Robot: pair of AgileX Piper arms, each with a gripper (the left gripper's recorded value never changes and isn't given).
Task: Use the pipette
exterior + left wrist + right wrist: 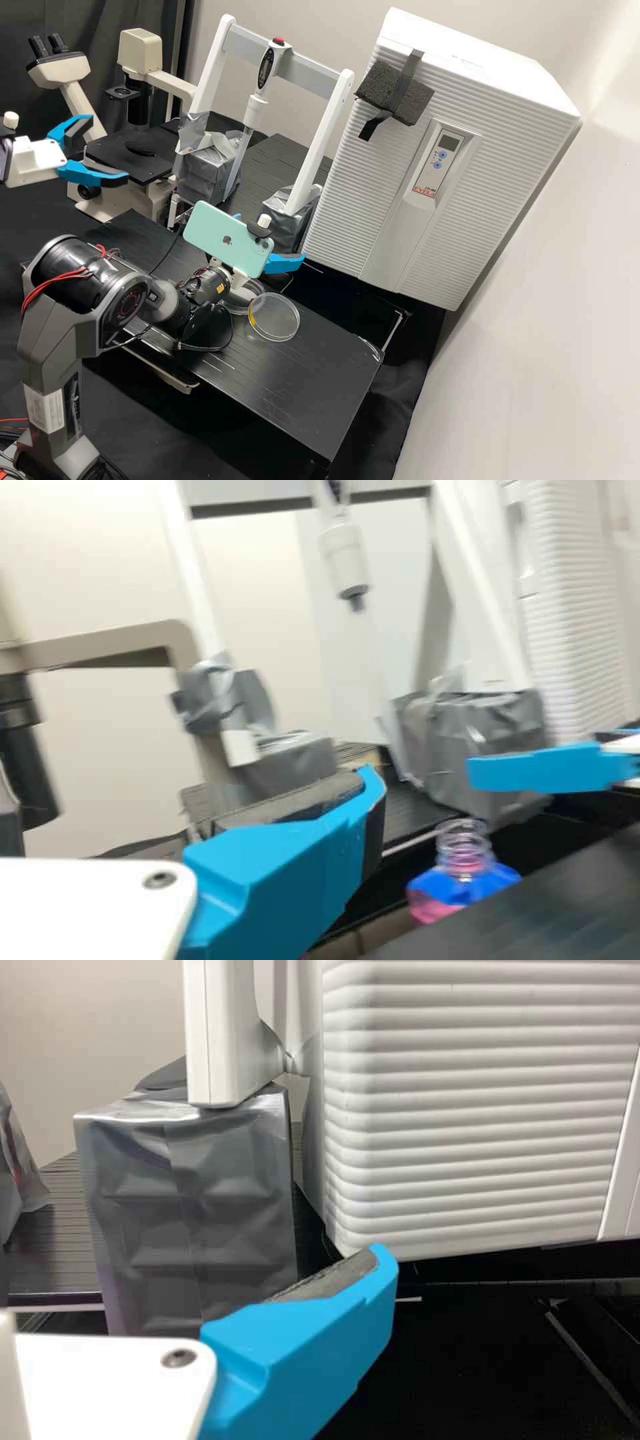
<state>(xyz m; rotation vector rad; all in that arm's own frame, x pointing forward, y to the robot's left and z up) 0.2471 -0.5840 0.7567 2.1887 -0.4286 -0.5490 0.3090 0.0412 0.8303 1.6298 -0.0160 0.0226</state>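
While the left gripper (107, 148), at the upper left of the high view, holds its two blue fingers spread wide around nothing, the right gripper (285, 262) sits at mid-frame just beside a grey-taped block (293, 220); it is open too. The pipette (265, 72) hangs upright on the white stand (325, 133) at upper centre, apart from both grippers. A clear dish (275, 317) lies on the black platform (300, 380) below.

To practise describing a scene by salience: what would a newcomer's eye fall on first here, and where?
A large white ribbed cabinet dominates the right of the bench. At the back centre, the pipette hangs from a white frame stand with tape-wrapped feet. Nearer the camera, a mint-green phone is mounted on the right arm, beside a clear petri dish.
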